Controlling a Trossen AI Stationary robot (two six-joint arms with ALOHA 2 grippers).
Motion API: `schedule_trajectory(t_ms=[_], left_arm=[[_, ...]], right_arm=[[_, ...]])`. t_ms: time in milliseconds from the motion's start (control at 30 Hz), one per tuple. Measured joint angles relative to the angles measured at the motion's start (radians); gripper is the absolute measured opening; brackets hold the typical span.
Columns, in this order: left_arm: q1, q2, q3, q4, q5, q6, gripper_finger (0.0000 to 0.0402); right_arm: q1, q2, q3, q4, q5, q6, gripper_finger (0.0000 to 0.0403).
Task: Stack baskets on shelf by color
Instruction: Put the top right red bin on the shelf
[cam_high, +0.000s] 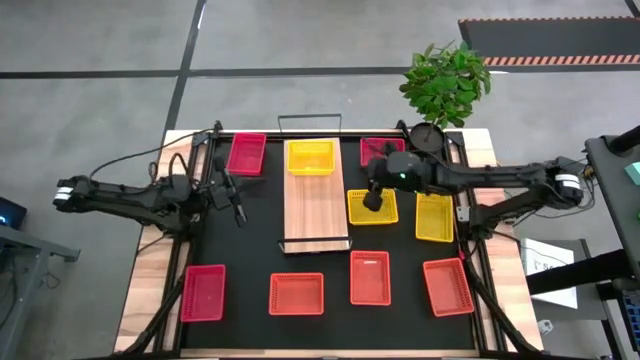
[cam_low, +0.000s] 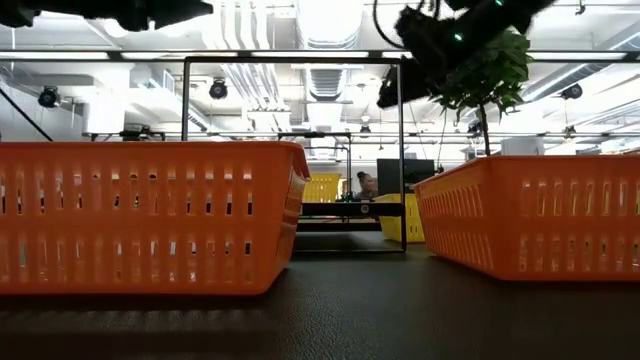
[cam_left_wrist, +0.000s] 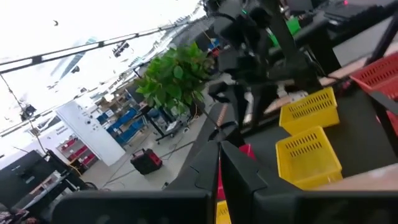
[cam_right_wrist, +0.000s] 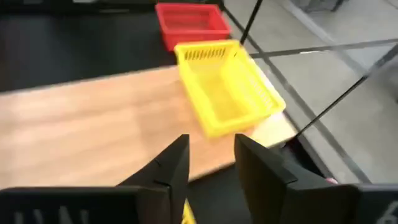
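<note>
- High view: the table (cam_high: 150, 290) carries a black mat (cam_high: 250, 260) with the shelf (cam_high: 315, 205) laid lengthwise at its centre.
- One yellow basket (cam_high: 310, 157) sits on the far end of the shelf; the rest of the plank is bare.
- A red basket (cam_high: 246, 154) lies on the mat just left of the shelf's far end; a second red basket (cam_high: 380, 150) lies to the right of it, partly hidden by the right arm.
- Two more yellow baskets lie on the mat right of the shelf: the nearer yellow basket (cam_high: 372, 207) is close beside the plank, and the outer yellow basket (cam_high: 434, 217) lies further right.
- Along the near edge of the mat lie a pink basket (cam_high: 203, 293) at the left and three orange baskets (cam_high: 296, 293), (cam_high: 369, 277), (cam_high: 447, 286).
- Right gripper (cam_high: 371, 200) hangs above the nearer yellow basket, apart from it. In the right wrist view its fingers (cam_right_wrist: 168, 168) stand apart with nothing between them, pointing toward the shelf and the yellow basket on it.
- Left gripper (cam_high: 238, 212) hangs over the mat left of the shelf, near the red basket. Its fingers (cam_left_wrist: 239, 171) are together and hold nothing.
- A potted plant (cam_high: 445, 85) stands at the far right corner of the table.
</note>
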Motion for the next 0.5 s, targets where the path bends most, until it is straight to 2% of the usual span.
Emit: schedule_trajectory(t_ms=[233,400,500], left_arm=[[0.000,-0.070,0.000,-0.013,-0.002,0.008,0.0000],[0.000,-0.093,0.000,-0.022,-0.002,0.009,0.0000],[0.000,-0.096,0.000,-0.028,-0.001,0.009,0.0000]], right_arm=[[-0.080,0.151,0.168,-0.357,-0.001,-0.102,0.0174],[-0.171,0.253,0.251,-0.546,-0.041,-0.142,0.0181],[-0.209,0.303,0.270,-0.588,-0.085,-0.183,0.0178]])
